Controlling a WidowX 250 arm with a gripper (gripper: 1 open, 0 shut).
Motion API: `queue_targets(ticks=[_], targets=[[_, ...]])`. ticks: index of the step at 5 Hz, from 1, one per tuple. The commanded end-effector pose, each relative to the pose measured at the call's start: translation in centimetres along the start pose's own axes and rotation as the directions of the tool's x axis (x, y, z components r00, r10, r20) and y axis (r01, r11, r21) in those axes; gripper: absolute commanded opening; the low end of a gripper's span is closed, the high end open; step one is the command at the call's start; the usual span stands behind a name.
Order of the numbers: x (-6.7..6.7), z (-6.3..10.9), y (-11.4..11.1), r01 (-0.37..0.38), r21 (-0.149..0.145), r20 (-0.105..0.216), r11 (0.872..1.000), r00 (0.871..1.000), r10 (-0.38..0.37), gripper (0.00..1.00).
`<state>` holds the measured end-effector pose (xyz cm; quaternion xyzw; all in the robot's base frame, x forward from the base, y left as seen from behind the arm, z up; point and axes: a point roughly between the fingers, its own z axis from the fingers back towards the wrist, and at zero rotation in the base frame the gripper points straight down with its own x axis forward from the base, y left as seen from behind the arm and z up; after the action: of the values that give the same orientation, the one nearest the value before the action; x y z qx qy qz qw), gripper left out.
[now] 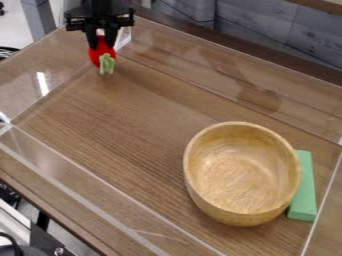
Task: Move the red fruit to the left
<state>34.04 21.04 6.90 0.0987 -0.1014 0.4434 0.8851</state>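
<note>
Red fruit [98, 50] hangs stem-down between the fingers of the gripper [99, 42] at the far left corner of the wooden table [147, 130], well apart from the bowl [242, 172] and green block [305, 188] at the near right. Whether the jaws grip it or have begun to part, I cannot tell. This looks like the placing step; next calls for opening fully and lifting straight clear without nudging the fruit.

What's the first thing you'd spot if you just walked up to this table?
Probably the big wooden bowl at the near right, with a flat green block lying along its right side. Then the black gripper at the far left corner, with the little red fruit between its fingers.
</note>
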Motion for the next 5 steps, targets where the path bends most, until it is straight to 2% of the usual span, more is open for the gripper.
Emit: queue_targets(ticks=[1,2,3,4,5], targets=[[1.5,1.7,-0.3,-0.034,-0.014,0.049,0.999,0.998,0.034,1.00],[1.2,1.0,-0.8,-0.044,0.003,0.046,0.999,0.998,0.044,1.00],[1.1,0.3,-1.0,-0.055,0.018,0.043,0.998,0.998,0.054,0.00],[1.6,1.5,-1.2,-0.082,0.008,0.034,0.997,0.996,0.082,0.00],[1.8,1.8,-1.5,-0.108,0.009,0.023,0.994,0.994,0.108,1.00]])
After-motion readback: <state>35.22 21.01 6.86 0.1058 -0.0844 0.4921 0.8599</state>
